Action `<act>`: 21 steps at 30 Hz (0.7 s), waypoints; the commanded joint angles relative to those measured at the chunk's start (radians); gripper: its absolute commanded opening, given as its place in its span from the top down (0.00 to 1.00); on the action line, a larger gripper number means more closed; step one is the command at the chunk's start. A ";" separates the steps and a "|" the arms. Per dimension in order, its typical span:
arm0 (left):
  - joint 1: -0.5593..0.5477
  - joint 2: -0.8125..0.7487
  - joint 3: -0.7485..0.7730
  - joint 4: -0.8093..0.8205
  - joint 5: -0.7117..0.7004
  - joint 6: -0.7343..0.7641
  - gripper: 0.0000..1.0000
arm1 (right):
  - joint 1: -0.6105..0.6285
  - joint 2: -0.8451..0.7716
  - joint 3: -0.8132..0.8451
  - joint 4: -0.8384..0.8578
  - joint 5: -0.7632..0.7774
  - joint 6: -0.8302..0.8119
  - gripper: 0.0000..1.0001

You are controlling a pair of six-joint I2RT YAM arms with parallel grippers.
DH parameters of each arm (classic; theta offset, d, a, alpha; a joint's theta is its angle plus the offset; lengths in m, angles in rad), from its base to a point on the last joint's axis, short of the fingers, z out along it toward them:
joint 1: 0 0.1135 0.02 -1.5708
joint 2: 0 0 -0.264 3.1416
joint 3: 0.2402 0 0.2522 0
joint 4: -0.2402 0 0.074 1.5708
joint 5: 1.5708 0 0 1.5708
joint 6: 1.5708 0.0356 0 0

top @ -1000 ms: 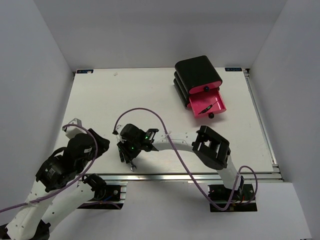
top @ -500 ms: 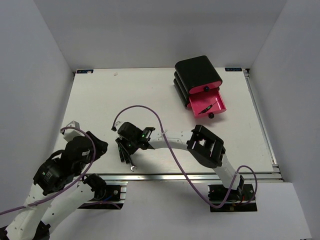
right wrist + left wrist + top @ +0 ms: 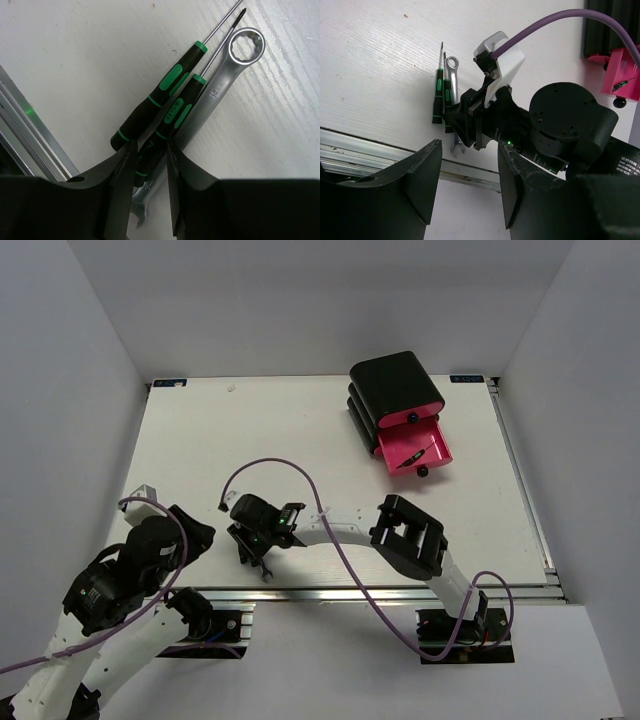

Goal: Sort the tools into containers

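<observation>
The right arm reaches across to the near left of the table (image 3: 200, 440), its gripper (image 3: 151, 150) low over a small bundle of tools just in from the near rail (image 3: 365, 145). Two screwdrivers and a wrench (image 3: 225, 85) lie side by side there, tips and ring end pointing far. The outer screwdriver (image 3: 162, 95) is furthest left. The inner screwdriver (image 3: 177, 110) lies against it on one side and against the wrench on the other. The right fingers (image 3: 120, 190) straddle the butt of the inner screwdriver's handle, with only a thin gap to either side. I cannot tell whether they are pressing on it. The wrench's open end pokes out beneath them.

The left gripper (image 3: 469, 165) hangs back near the left near corner, above the table, its jaws wide apart with nothing between them.

At the far right stand the drawers (image 3: 395, 385). The middle drawer (image 3: 395, 448) is pulled out towards the near side, showing its pink inside, with a third screwdriver (image 3: 415, 458) lying slantwise in it. The other two are shut.
</observation>
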 commanded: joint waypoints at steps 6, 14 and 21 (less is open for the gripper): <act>-0.003 -0.013 0.007 -0.015 0.009 -0.010 0.42 | 0.008 0.027 0.016 0.018 0.031 -0.010 0.64; -0.003 -0.027 -0.018 -0.019 0.020 -0.018 0.42 | 0.038 0.056 0.050 0.017 0.055 -0.038 0.64; -0.003 -0.033 -0.018 -0.033 0.018 -0.021 0.41 | 0.046 0.072 0.049 0.015 0.077 -0.044 0.64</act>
